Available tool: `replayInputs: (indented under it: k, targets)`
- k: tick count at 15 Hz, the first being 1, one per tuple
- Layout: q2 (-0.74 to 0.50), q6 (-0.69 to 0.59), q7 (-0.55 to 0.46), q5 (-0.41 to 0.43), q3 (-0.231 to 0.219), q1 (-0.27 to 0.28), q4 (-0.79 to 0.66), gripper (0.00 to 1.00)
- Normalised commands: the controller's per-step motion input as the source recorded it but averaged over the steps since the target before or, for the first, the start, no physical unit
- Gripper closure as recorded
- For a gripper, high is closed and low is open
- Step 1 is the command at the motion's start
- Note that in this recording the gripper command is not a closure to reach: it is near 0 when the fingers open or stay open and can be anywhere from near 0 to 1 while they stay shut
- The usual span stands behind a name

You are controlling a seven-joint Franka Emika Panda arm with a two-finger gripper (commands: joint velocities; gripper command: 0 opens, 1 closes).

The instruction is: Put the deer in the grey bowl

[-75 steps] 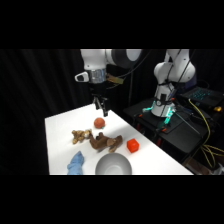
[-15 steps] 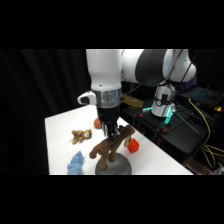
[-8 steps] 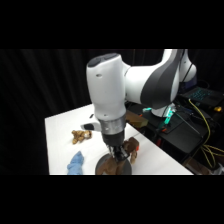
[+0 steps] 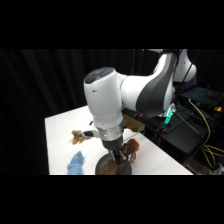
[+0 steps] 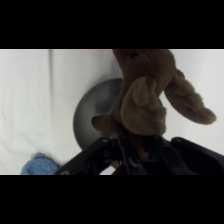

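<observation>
In the wrist view the dark brown deer [image 5: 145, 95] fills the middle, gripped from behind by my gripper [image 5: 132, 146], which is shut on its body. The deer hangs directly over the grey bowl [image 5: 90, 112], whose round rim shows to its left. In the side view the gripper [image 4: 118, 156] points down just above the grey bowl [image 4: 102, 169] at the table's front edge. The deer [image 4: 131, 149] shows as a brown shape beside the gripper. The arm's body hides much of the bowl and the deer.
A blue toy [image 4: 76, 164] lies left of the bowl near the front edge, and the blue toy [image 5: 37, 165] also shows at the wrist view's lower left. A small tan animal figure [image 4: 77, 136] sits further back on the white table [image 4: 62, 125]. Dark equipment with cables stands at the right.
Five seconds ago the deer lay on the table under an empty gripper. Over the last second the gripper has held the deer almost still just over the bowl.
</observation>
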Motion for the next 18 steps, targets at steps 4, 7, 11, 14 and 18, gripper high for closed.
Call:
replayInputs:
  k: [4, 7, 11, 14, 18]
  targets:
    - [-0.17, -0.29, -0.2, 0.051, 0.006, -0.074, 0.12, 0.0]
    - [-0.2, -0.27, -0.19, 0.071, 0.009, -0.066, 0.06, 0.0]
    - [-0.39, -0.37, -0.2, 0.08, -0.011, -0.089, 0.02, 0.0]
    - [-0.42, -0.35, -0.18, 0.059, -0.034, -0.074, 0.03, 0.0]
    - [-0.24, -0.21, -0.12, 0.074, -0.014, -0.026, 0.0, 0.0]
